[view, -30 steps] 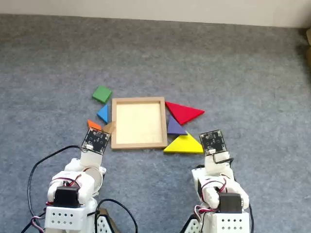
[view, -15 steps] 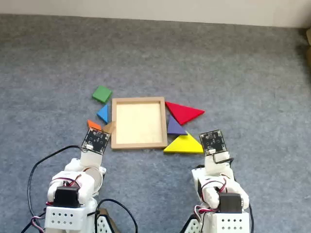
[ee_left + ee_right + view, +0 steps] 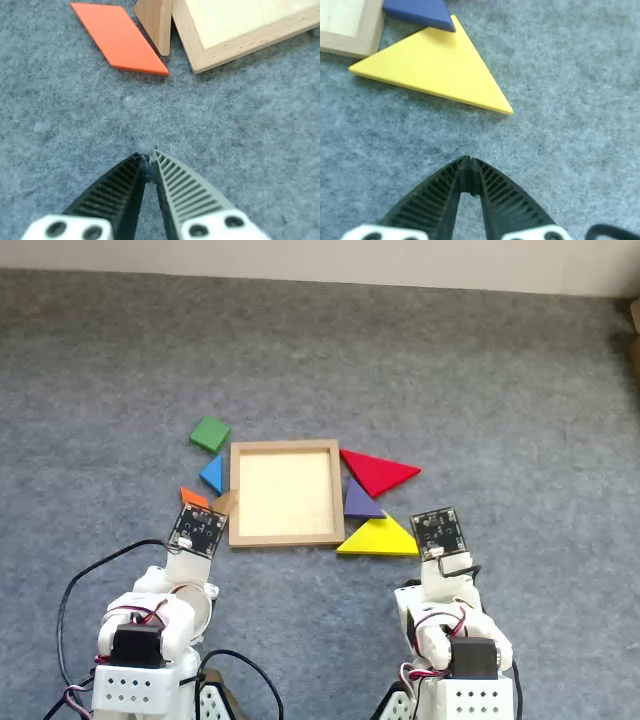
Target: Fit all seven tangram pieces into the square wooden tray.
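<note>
Tray [image 3: 284,446] sat mid-table between the 2 arms, flat, nothing in it. All 7 pieces lay outside it on the carpet.

Left of tray, 4 pieces:
- green square [image 3: 210,434], off the far corner
- blue triangle [image 3: 212,474], just beside the rim
- wood-coloured triangle [image 3: 224,502], against the rim near the near corner
- orange parallelogram [image 3: 192,497], just outboard of the wood one

Right of tray, 3 pieces:
- red triangle [image 3: 376,472], point aimed away from the tray
- purple triangle [image 3: 360,502], between red and yellow
- yellow triangle [image 3: 380,538], at the tray's near right corner, with purple's tip touching or overlapping its apex

Key relation: yellow lay straight ahead of the right gripper [image 3: 467,162], near but apart. Its long edge ran across the gripper's line of approach, slightly slanted, with the apex pointing away. The corner nearest the gripper was the one away from the tray. The right arm was clearly the nearer one for yellow, purple and red.

On the other side, orange lay ahead of the left gripper [image 3: 150,160], further off, with its long axis slanted toward the tray corner.

Both grippers hung just over bare carpet with their jaws closed tip to tip, holding nothing.

My read is 0 of 7 done. Yellow looks like the likely opener. The jaws would need to open first, then pinch a corner, since the long edge looks too wide to span.
</note>
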